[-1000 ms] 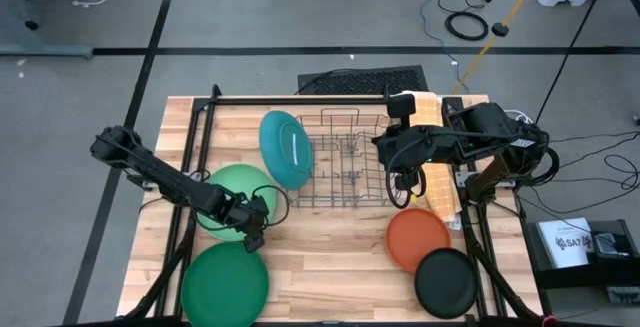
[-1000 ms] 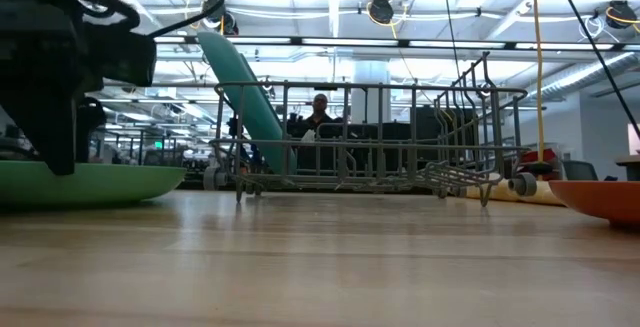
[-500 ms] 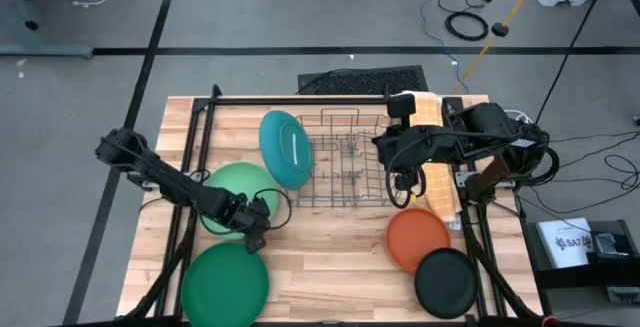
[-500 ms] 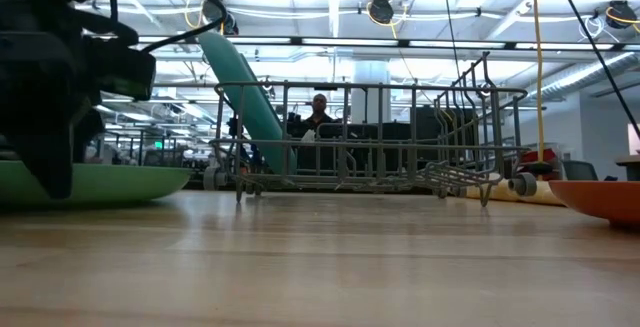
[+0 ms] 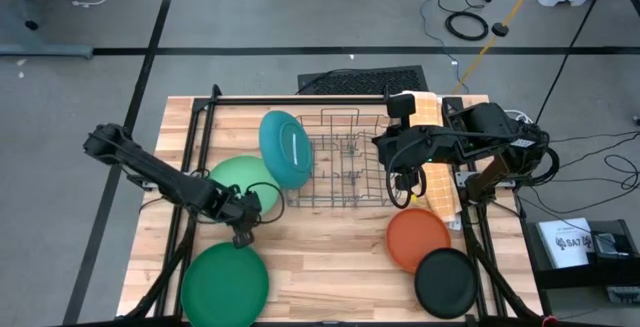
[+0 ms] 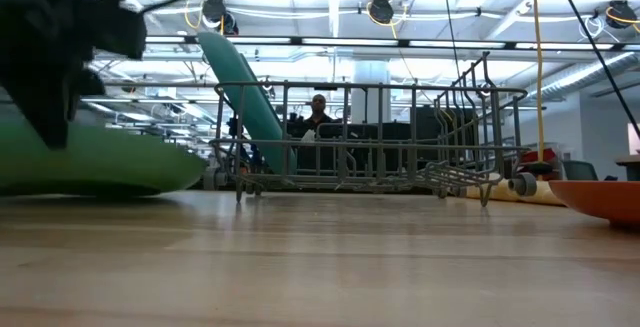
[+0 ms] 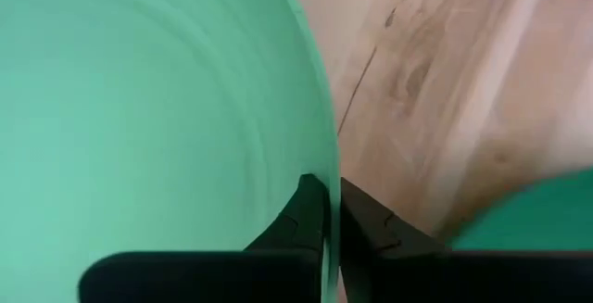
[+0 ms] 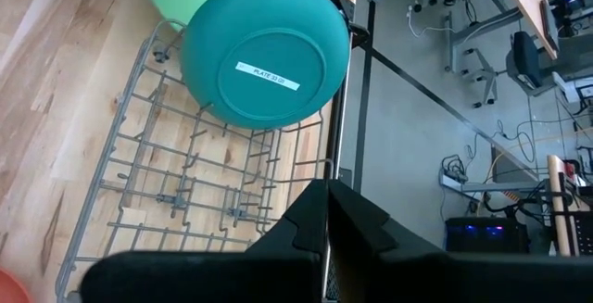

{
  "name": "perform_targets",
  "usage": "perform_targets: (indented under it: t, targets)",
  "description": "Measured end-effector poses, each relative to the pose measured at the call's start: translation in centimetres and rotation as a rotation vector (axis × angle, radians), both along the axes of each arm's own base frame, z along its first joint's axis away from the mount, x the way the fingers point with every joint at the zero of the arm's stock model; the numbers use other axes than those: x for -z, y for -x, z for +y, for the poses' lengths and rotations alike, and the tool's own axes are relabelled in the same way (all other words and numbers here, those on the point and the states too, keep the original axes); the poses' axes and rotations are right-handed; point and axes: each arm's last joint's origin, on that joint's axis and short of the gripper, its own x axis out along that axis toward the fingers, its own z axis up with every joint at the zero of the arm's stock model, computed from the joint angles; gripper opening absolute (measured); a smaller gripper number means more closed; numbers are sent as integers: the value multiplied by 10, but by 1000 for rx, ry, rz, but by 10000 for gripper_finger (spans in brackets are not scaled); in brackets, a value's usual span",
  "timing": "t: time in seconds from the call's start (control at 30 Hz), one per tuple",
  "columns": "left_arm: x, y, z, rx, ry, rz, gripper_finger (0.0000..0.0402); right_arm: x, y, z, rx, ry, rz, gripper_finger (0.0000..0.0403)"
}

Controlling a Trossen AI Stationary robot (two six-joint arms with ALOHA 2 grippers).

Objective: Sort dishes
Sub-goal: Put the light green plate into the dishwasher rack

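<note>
**Left claw clamped on light green plate**

Left claw [image 7: 332,212] pinched tight on rim of light green plate [image 5: 238,179], near edge tipped up off the wooden bench [image 5: 330,262]. Right claw [image 5: 401,180] closed, empty, above wire rack [image 5: 345,162]. Workshop behind.

Grey wire rack [image 5: 345,159] sits on the wooden counter [image 5: 330,257], centre of the high view. Orange checked cloth [image 5: 436,157] lies right of the rack. Coiled black cable [image 5: 466,25] on the floor, upper right. Low view: a person [image 6: 319,112] behind the rack.
</note>
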Motion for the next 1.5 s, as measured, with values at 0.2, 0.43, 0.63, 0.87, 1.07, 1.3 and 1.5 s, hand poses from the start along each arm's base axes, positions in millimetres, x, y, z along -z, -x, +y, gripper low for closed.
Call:
perform_targets:
  t: [0.2, 0.43, 0.63, 0.87, 1.07, 1.3, 1.5]
  targets:
    - [-49, 13, 5, 53, 29, -57, 10, 0, 0, 0, 0, 0, 0, 4]
    - [-108, 38, 17, 81, 66, -161, 10, 0, 0, 0, -3, 3, 2, 4]
    - [-155, 62, 30, 13, 67, -286, 10, 0, 0, 0, -9, 10, 6, 4]
    - [-200, 87, 48, -104, -11, -479, 10, 0, 0, 0, -10, 9, 5, 4]
    - [-226, 96, 58, -200, -145, -654, 10, 0, 0, 0, -10, 9, 2, 4]
    - [-255, 80, 55, -162, -352, -953, 10, -1, -1, 0, -15, 19, -7, 4]
    - [-271, 43, 39, -92, -484, -1177, 10, -4, -2, -2, 50, 102, -41, 4]
